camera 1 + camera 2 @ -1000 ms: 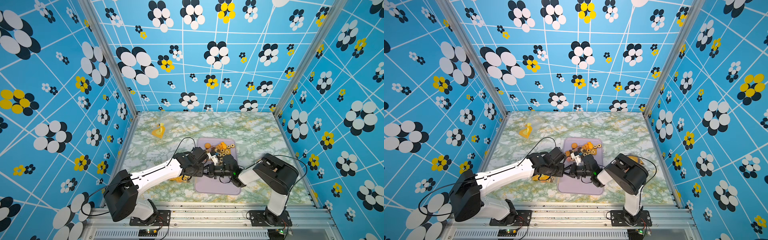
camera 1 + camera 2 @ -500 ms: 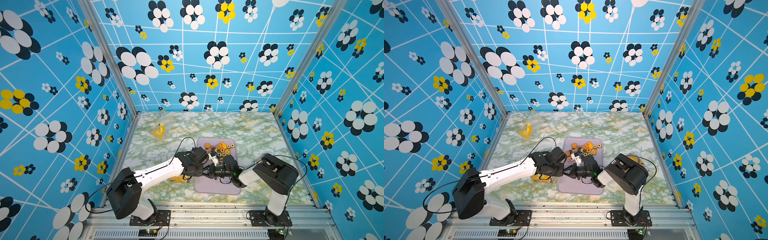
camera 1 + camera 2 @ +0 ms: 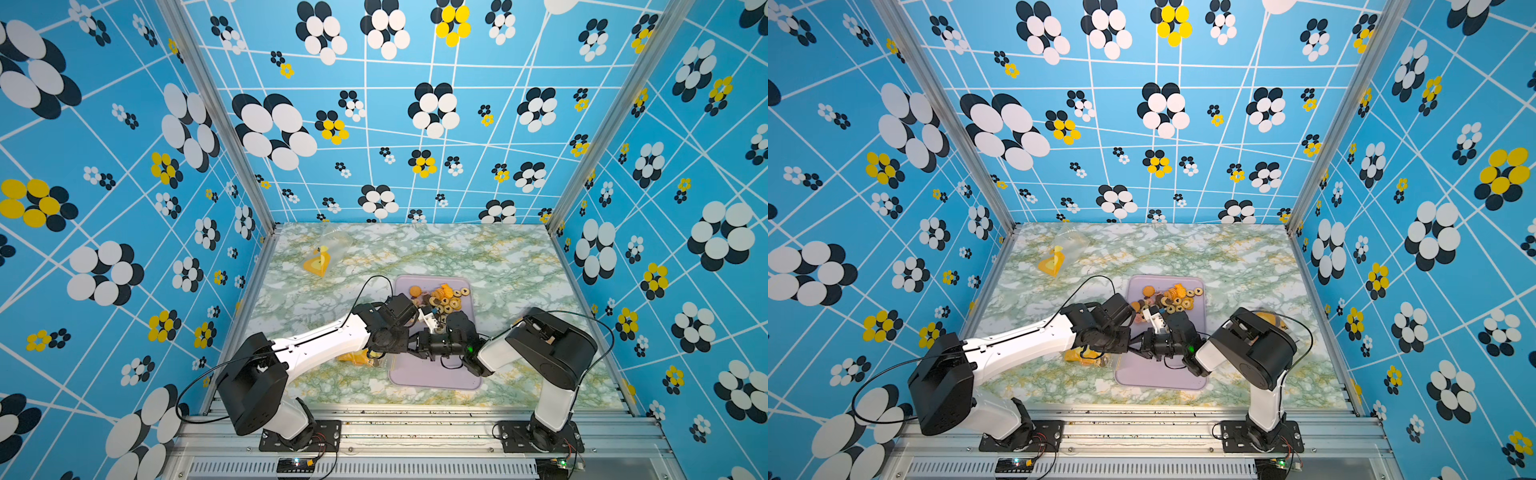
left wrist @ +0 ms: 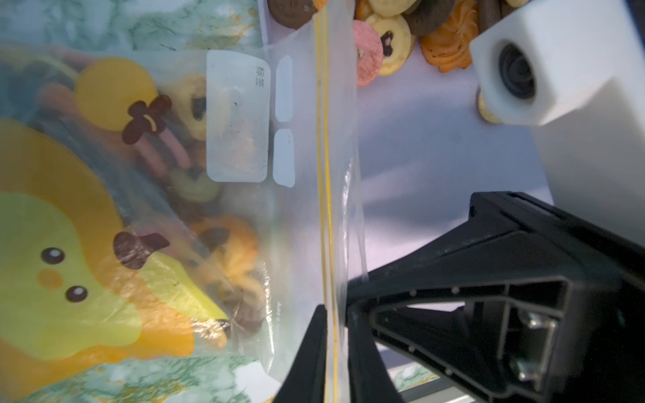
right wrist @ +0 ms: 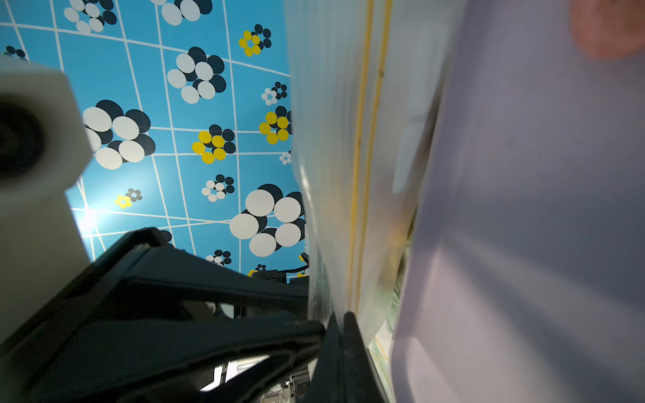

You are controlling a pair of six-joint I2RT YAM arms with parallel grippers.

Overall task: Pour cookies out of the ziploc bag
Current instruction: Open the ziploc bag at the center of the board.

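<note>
Toward the near left corner of the lilac tray (image 3: 432, 376), in both top views, we see the two arms meet tip to tip. The left gripper (image 3: 406, 349) and the right gripper (image 3: 416, 348) face each other over the tray's left rim. The ziploc bag (image 3: 358, 358) shows only as an orange-yellow patch on the table (image 3: 498, 249) under the left wrist, just left of the tray. Loose cookies (image 3: 442, 297) lie heaped at the tray's far end. From up here we cannot tell how either pair of fingers stands.

The left wrist view fills that in. The bag lies flat, duck print up, with a clump of cookies (image 4: 227, 251) inside, back from the mouth, and the mouth overlaps the tray's rim. The left fingers (image 4: 307, 356) stand narrow on either side of the yellow zip strip (image 4: 326, 139), closing on it. The right gripper's tip reaches the lip from the tray side.

The right wrist view, though blurred, adds the opposite face: its own fingers (image 5: 354, 366) are pressed together on the bag's film beside the strip.

We judge the step in hand to be opening the mouth. Next, the two grips should draw apart gently enough that neither lip slips, before any lifting and tipping over the tray.
</note>
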